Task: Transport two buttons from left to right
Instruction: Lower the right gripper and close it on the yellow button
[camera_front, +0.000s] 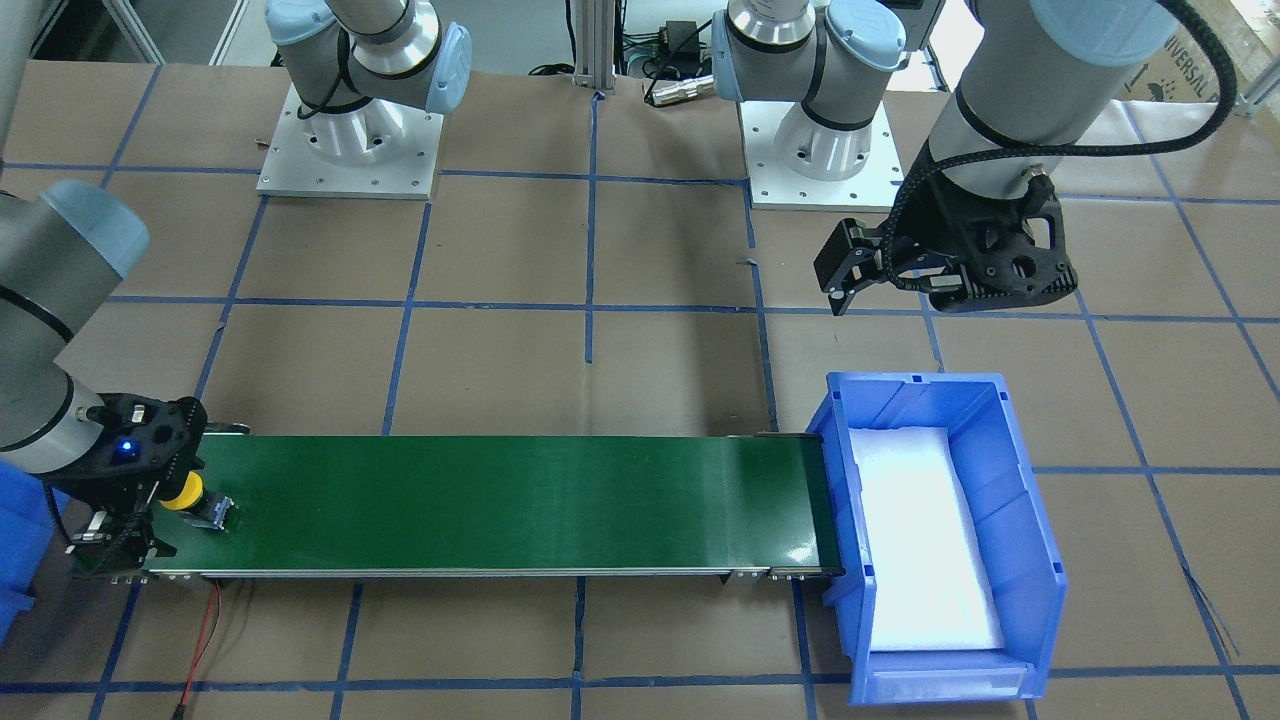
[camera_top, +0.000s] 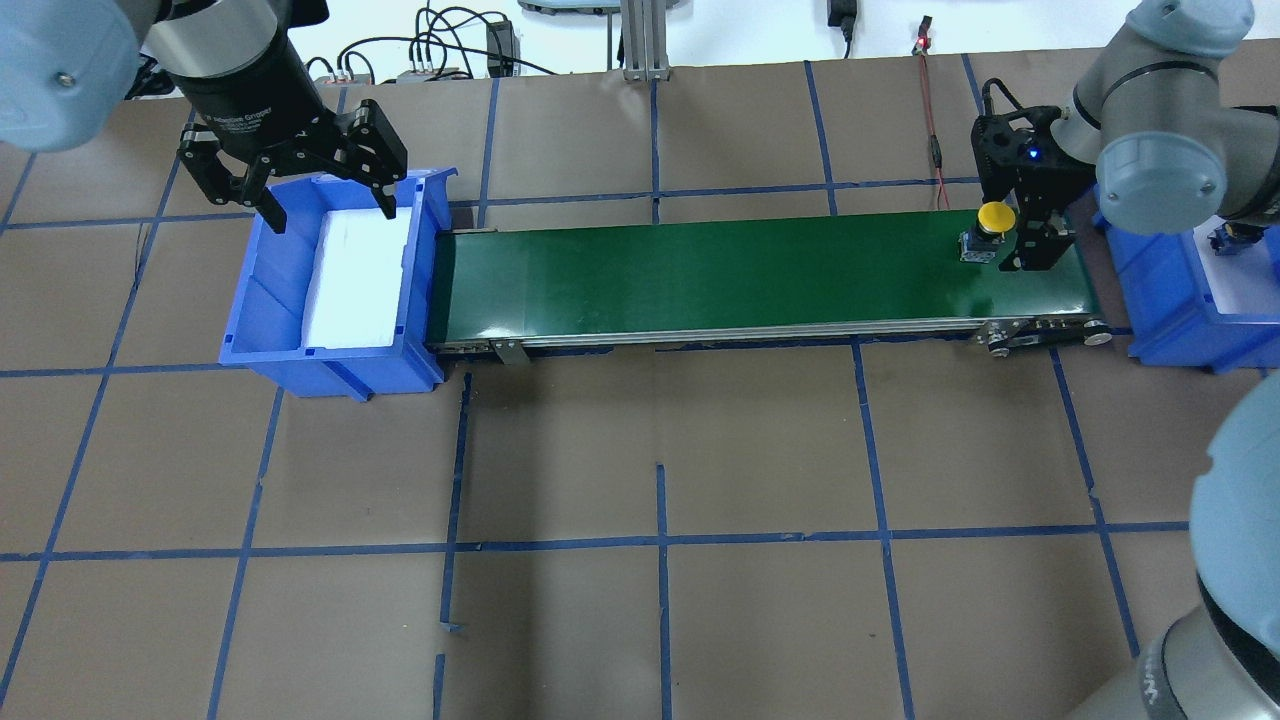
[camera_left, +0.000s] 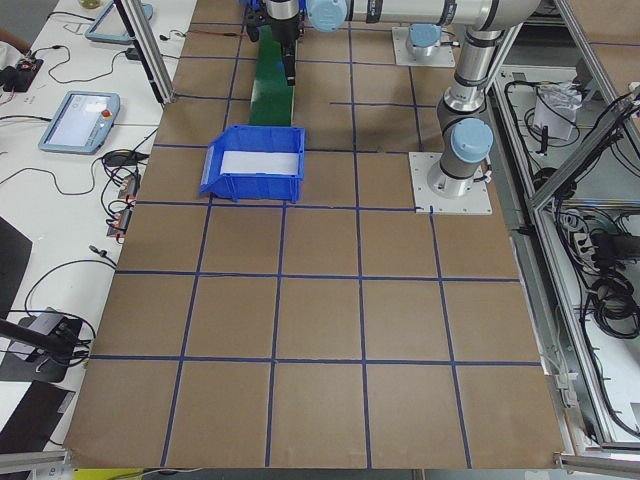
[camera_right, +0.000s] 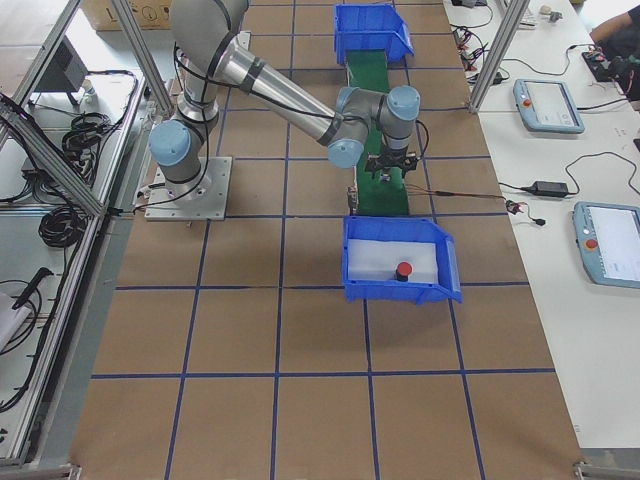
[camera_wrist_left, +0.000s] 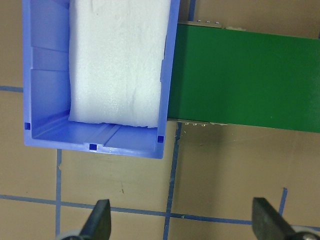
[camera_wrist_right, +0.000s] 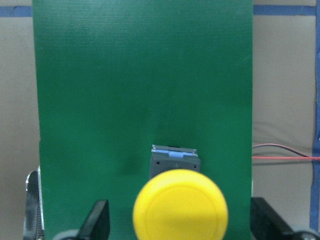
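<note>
Yellow button (camera_top: 996, 217) is on the green belt (camera_top: 700, 270) at the right arm's end. It sits between the fingers of the right hand (camera_wrist_right: 181, 220), which are spread wide and clear of the cap on both sides, so we read it as not yet gripped. It looks tipped, with the cap toward the wrist camera and the body pointing down the belt, but we can't be sure. Red button (camera_right: 403, 271) is in the right-end bin (camera_right: 352, 262), not on the belt. Left hand (camera_top: 330, 208) hangs with fingers apart and empty over the far rim of the left-end bin (camera_top: 250, 300), which holds only white foam (camera_top: 355, 280).

Risks we see:
- Grasp: the cap sits between the fingers. Any sideways drift on the way in clips it and sends it off the belt onto the counter (camera_top: 700, 450).
- Rolling: if it's on its side, the round cap lets it roll toward a belt edge once the belt runs.
- Drop-off at the right end: it could bounce off the foam or catch the bin rim.
- The yellow one isn't in the right-end bin yet, so we're halfway at best.
</note>
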